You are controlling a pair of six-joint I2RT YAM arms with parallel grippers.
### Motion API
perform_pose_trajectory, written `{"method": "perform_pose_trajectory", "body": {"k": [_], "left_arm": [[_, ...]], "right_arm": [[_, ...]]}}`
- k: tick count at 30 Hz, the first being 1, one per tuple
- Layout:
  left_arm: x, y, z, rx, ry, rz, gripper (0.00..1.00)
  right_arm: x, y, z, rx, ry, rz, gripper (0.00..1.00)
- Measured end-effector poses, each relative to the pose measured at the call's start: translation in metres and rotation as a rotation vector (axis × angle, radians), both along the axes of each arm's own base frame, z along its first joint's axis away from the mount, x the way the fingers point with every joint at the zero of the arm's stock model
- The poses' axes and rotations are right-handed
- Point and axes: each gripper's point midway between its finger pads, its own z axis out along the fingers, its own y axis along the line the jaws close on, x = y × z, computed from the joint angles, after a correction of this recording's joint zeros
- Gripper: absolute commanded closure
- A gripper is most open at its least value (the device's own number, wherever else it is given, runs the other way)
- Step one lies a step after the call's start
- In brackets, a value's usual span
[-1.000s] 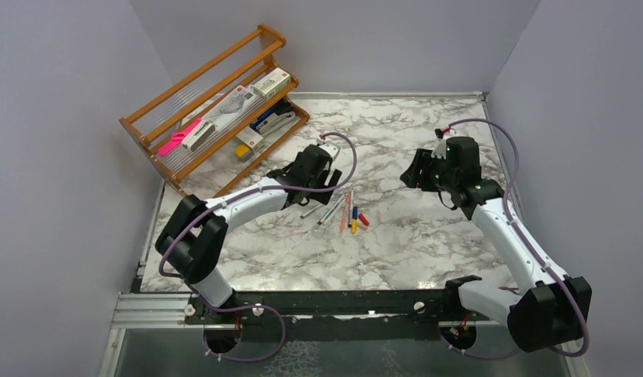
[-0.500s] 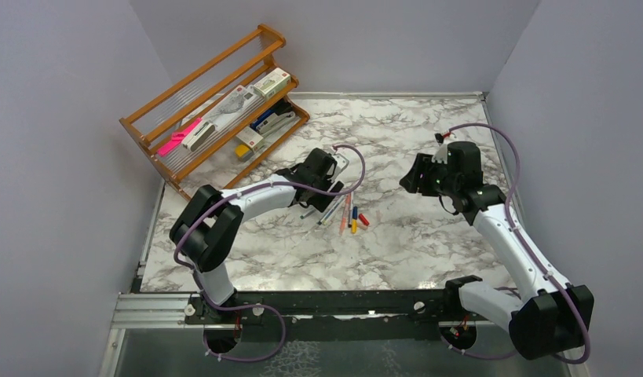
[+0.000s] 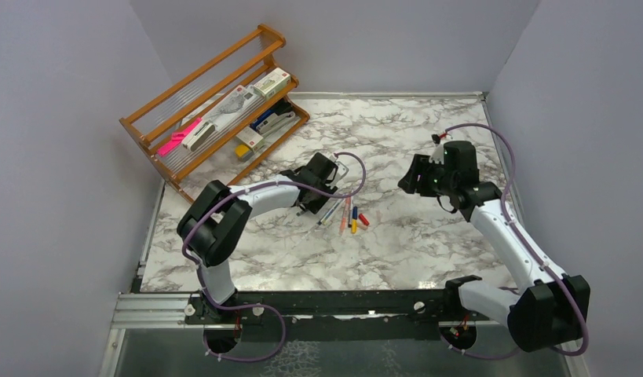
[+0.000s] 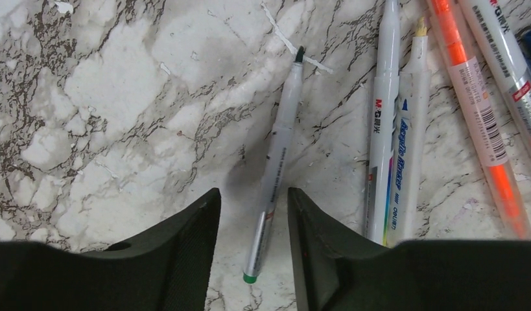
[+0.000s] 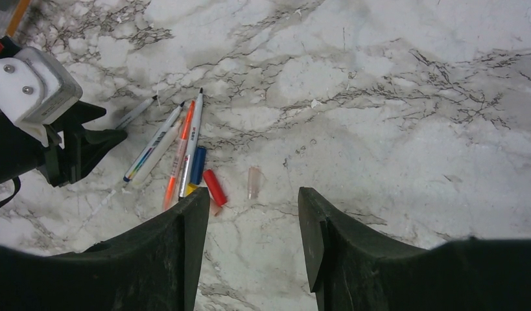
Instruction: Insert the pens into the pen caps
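Note:
A thin grey-white pen (image 4: 275,165) with a green end lies on the marble between the fingers of my left gripper (image 4: 253,194). The jaws are open and there is a gap on each side of the barrel. To its right lie two white pens (image 4: 384,129), a salmon-orange pen (image 4: 476,116) and a further grey-white one (image 4: 509,58). The red cap (image 5: 215,186), dark blue cap (image 5: 198,165), yellow cap (image 5: 188,189) and pale pink cap (image 5: 253,183) lie by the pens' ends. My right gripper (image 5: 253,194) hangs open above the table (image 3: 428,236), to the right of the pens, holding nothing.
A wooden rack (image 3: 216,110) with stationery and a bright pink bar (image 3: 179,137) stands at the back left. Grey walls close in the table on three sides. The left gripper (image 3: 310,203) sits low at the left end of the pen cluster (image 3: 341,212).
My left gripper has come down and forward onto the thin pen and its jaws have narrowed round it. The right arm has shifted slightly.

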Motion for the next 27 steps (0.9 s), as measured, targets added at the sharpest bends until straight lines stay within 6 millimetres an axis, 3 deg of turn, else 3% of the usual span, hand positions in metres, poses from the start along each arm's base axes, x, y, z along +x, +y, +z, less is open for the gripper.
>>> {"method": "perform_pose_trajectory", "body": {"k": [4,14,17,18,20,23,27], "left_arm": [[-0.002,0.000,-0.002,0.001,0.012,-0.001,1.00],[-0.004,-0.009,-0.001,-0.051,0.042,0.005,1.00],[-0.004,-0.018,0.005,-0.091,0.052,0.006,1.00],[-0.003,-0.024,0.010,-0.121,0.055,0.003,1.00],[-0.002,-0.034,0.020,-0.171,0.058,-0.007,1.00],[0.000,-0.058,0.050,-0.301,0.051,-0.031,1.00],[0.004,-0.086,0.096,-0.468,0.017,-0.064,1.00]], "right_arm": [[0.001,0.000,-0.004,-0.003,0.014,0.001,0.46],[0.003,0.008,-0.002,0.023,0.018,0.031,0.46],[0.007,0.017,0.012,0.066,-0.011,0.061,0.35],[0.010,0.021,0.019,0.086,-0.021,0.073,0.27],[0.015,0.030,0.034,0.131,-0.042,0.102,0.22],[0.025,0.046,0.055,0.202,-0.068,0.159,0.22],[0.028,0.060,0.065,0.277,-0.076,0.204,0.25]]}}
